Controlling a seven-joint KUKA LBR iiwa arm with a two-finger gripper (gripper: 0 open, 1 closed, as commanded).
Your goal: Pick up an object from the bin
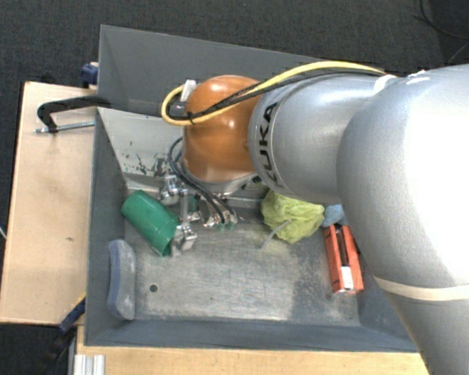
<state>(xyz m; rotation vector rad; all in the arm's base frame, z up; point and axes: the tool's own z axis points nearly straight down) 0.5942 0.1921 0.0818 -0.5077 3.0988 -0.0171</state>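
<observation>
My gripper (pixel 189 213) hangs low over the left middle of the bin, under the arm's orange cover. A green cylinder (pixel 149 220) lies tilted just left of it, and its right end touches the gripper's metal parts. A crumpled yellow-green piece (pixel 292 216) lies on the bin floor close to the gripper's right.
An orange-red, pen-like tool (pixel 342 260) lies along the right wall, with a small blue thing (pixel 334 212) at its upper end. A grey-blue oblong object (pixel 121 278) rests against the left wall near the front corner. The arm covers the bin's upper right.
</observation>
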